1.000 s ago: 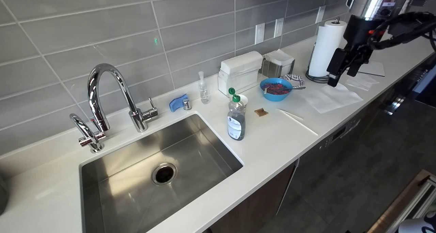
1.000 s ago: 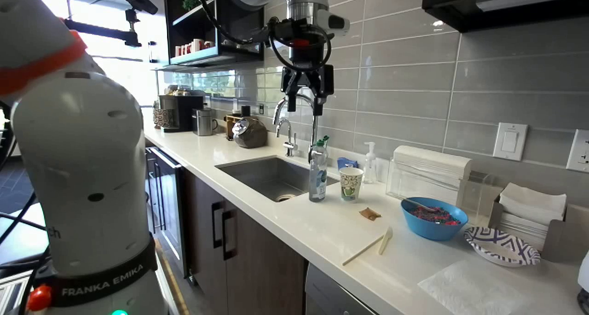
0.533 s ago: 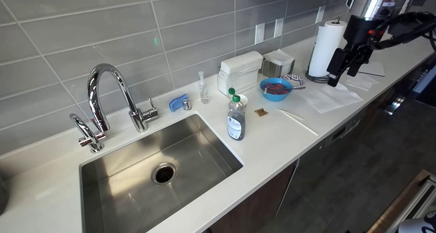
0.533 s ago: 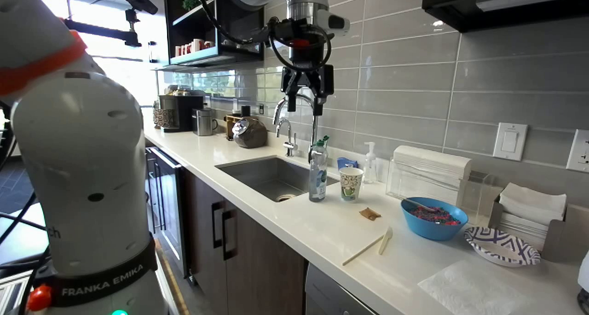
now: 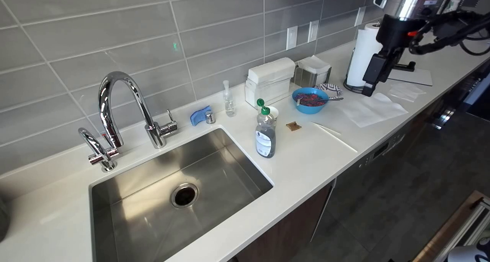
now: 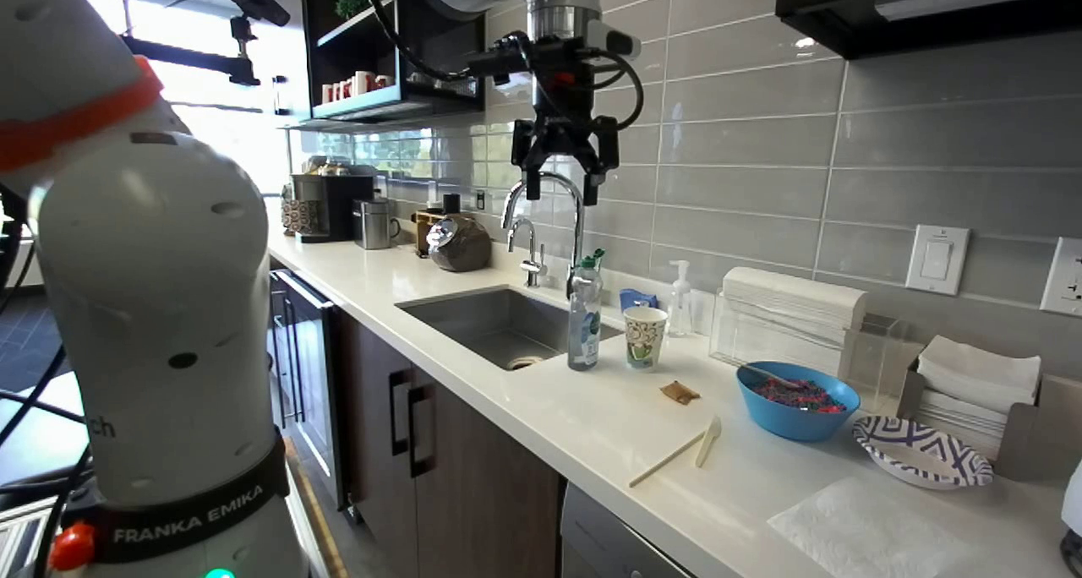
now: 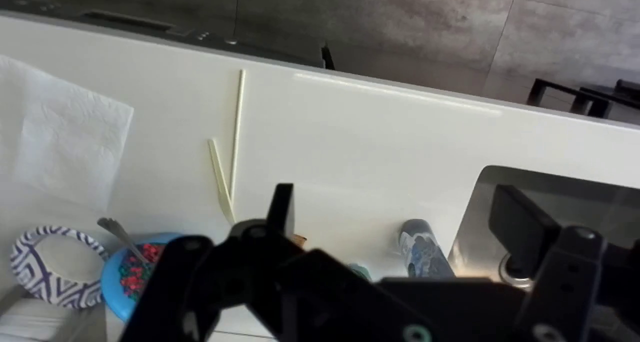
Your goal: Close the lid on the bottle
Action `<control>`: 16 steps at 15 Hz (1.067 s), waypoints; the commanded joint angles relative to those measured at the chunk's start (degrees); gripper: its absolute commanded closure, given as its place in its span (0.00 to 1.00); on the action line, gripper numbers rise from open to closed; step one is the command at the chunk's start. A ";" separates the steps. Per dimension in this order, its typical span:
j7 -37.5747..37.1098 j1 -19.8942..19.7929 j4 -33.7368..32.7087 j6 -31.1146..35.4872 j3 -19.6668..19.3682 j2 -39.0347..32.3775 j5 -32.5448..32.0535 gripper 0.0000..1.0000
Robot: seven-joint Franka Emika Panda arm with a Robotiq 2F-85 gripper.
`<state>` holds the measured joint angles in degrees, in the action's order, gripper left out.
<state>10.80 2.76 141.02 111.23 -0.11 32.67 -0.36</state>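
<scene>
The clear bottle (image 5: 265,141) with a pale label stands upright on the counter beside the sink's edge; it also stands in an exterior view (image 6: 584,329). Its green lid (image 5: 260,102) is flipped up, hinged open and leaning to one side of the cap; it shows small there too (image 6: 598,254). My gripper (image 6: 562,191) is open and empty, well above the counter and apart from the bottle. In the wrist view the spread fingers (image 7: 395,204) frame the lower part of the bottle (image 7: 422,252); its top and lid are hidden behind the gripper body.
A paper cup (image 6: 644,337) stands close to the bottle. The sink (image 5: 153,216) and tall faucet (image 5: 115,78) are on the bottle's other side. A blue bowl (image 6: 799,400), brown wrapper (image 6: 680,392), pump bottle (image 6: 680,299) and paper towel roll (image 5: 365,57) are nearby.
My gripper has turned about its upright axis and shifted slightly, a little leftward in an exterior view. Its fingers stay open. The bottle and its lid have not moved.
</scene>
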 commanded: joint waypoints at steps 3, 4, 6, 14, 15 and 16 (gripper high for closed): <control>15.03 4.61 -7.18 2.15 -1.84 -9.49 -0.20 0.00; 18.38 5.28 -8.45 3.02 -2.42 -11.21 0.64 0.00; 24.69 6.11 -11.05 3.54 -3.03 -14.31 0.91 0.00; 49.02 7.00 -22.70 4.92 -0.73 -28.32 4.88 0.00; 51.84 6.84 -24.03 4.63 -0.08 -29.87 5.34 0.00; 54.62 6.64 -25.62 4.71 0.66 -31.76 5.48 0.00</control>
<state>57.57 9.68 120.51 115.90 -0.96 6.81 3.17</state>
